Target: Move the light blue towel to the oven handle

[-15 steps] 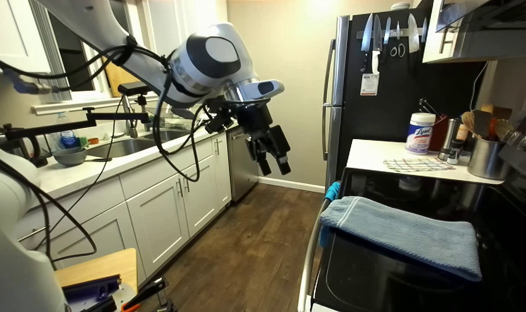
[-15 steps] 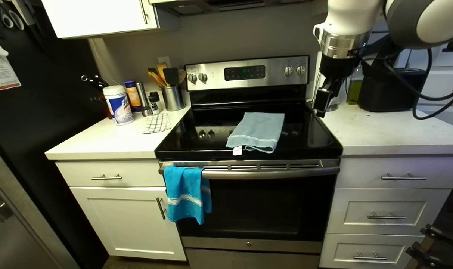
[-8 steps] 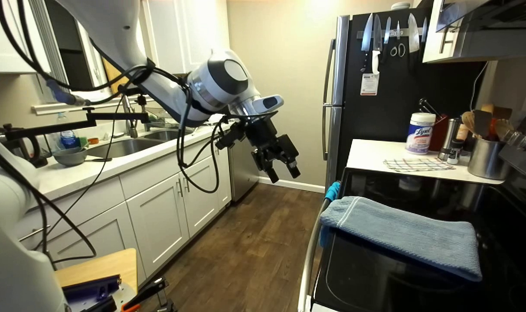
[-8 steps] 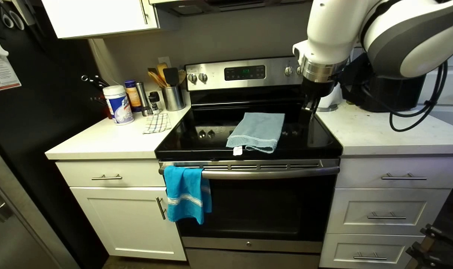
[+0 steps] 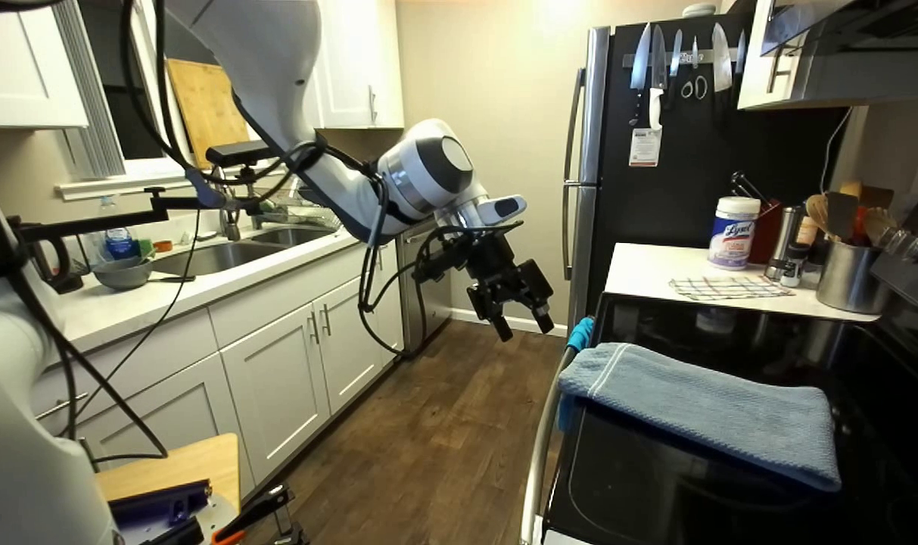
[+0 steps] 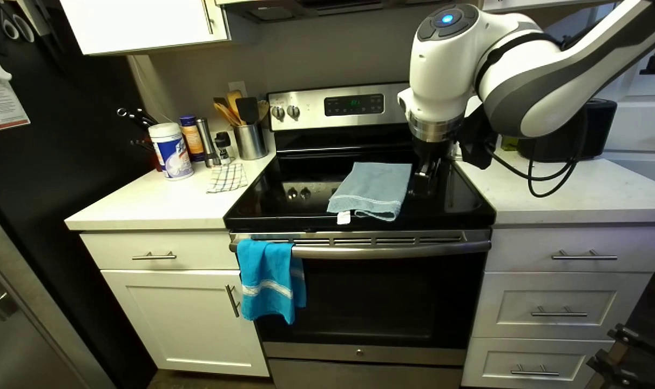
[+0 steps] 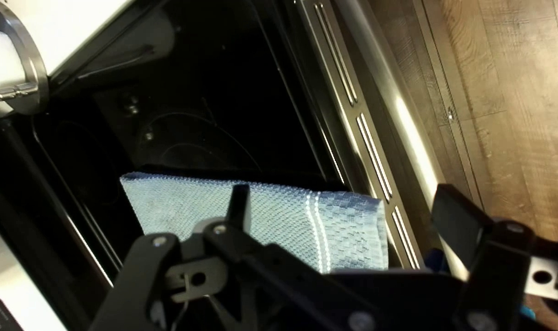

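See the light blue towel [image 5: 704, 409] lying folded on the glossy black cooktop [image 6: 284, 200], lengthwise front to back, with its hem at the front edge and a pale double stripe near that end, plain in the wrist view too. Just below, find the oven handle [image 6: 386, 252], a bowed steel bar across the upper front of the oven [image 6: 359, 302], with a bright turquoise cloth [image 6: 268, 278] draped over the fridge end. Make out the end effector [image 5: 523, 325] in mid-air, angled down, apart from the towel, with fingers [image 7: 238, 204] spread wide and hold of nothing. Further out, between oven and fridge [image 5: 686, 204], see a white desk [image 6: 143, 202] with a Lysol canister [image 6: 170, 151], a flat checked cloth [image 6: 227, 179] and a steel crock [image 6: 250, 142] full of upright utensils [image 6: 248, 111]. Note several knives [image 5: 658, 60] hanging on the black side of the fridge, near a plain beige wall [image 5: 496, 98]. Across a dark wood floor [image 5: 436, 424], notice white cabinets [image 5: 277, 386] under a second white desk [image 5: 152, 303], a double sink [image 5: 216, 260] let into it, a grey bowl [image 5: 123, 275] close by and a wooden board [image 5: 205, 102] standing upright behind. Cannot name a dark boxy thing [image 6: 602, 127] on a third white desk [image 6: 592, 200] at the opposite side of the oven, partly hidden behind the arm [image 6: 565, 70].
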